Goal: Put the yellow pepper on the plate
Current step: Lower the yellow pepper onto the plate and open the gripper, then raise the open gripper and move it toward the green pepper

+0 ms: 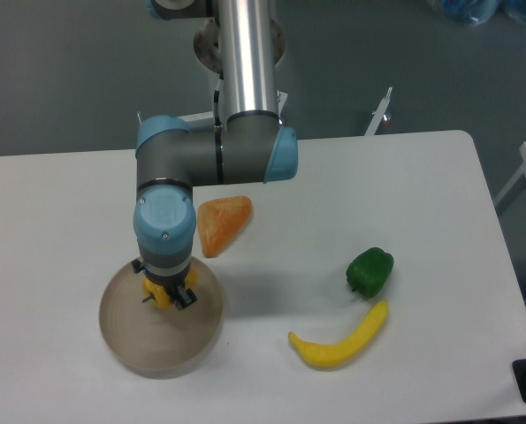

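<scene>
The plate (pixel 130 340) is a round beige-grey dish at the front left of the white table. My gripper (pixel 168 297) points straight down over the plate's far part, seen from above. It is shut on the yellow pepper (pixel 159 294), a small yellow-orange piece with a short dark stem sticking out to the left. The pepper is over the plate; I cannot tell how high, or whether it touches. The arm's wrist hides most of the pepper and the fingers.
An orange wedge-shaped toy (pixel 223 223) lies just behind the plate to the right. A green pepper (pixel 370 270) and a long yellow banana (pixel 342 340) lie at the right. The table's front edge is close to the plate.
</scene>
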{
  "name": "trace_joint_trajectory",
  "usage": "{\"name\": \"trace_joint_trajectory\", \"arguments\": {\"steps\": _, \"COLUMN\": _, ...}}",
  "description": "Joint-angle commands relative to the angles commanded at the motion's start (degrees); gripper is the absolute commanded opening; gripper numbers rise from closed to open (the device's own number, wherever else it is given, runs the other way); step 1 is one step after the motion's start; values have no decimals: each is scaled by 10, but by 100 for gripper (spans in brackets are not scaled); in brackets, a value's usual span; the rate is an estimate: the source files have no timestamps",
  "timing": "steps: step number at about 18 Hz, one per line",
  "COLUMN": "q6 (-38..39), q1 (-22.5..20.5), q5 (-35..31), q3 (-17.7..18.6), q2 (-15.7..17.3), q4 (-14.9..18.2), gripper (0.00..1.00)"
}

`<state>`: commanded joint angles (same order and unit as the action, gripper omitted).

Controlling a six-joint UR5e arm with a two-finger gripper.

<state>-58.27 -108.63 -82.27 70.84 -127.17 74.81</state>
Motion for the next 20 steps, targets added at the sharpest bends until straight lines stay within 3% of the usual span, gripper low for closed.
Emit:
{"name": "trace_joint_trajectory", "arguments": {"steps": 1, "q6": 0, "q1": 1, "q5": 0, "q3": 1, "q2": -2, "q4": -12, "gripper": 67}}
{"name": "trace_joint_trajectory", "arguments": {"steps": 2, "q6": 1, "q1": 3, "q5": 0, "q3": 1, "q2": -4, "q4": -23, "gripper": 86}}
{"name": "trace_joint_trajectory", "arguments": {"steps": 3, "q6": 1, "q1": 4, "q5": 0, "q3": 1, "q2": -6, "q4": -33, "gripper": 100}}
{"name": "trace_joint_trajectory", "arguments": {"steps": 13, "q6": -5, "q1": -3, "q5": -8, "q3": 1, "q2": 17, "q4": -45, "gripper": 100}}
{"name": "trace_joint_trajectory", "arguments": {"steps": 20, "q6": -33, "q1": -67, "q5": -26, "q3": 5, "q2": 69, "q4": -38, "gripper": 100}}
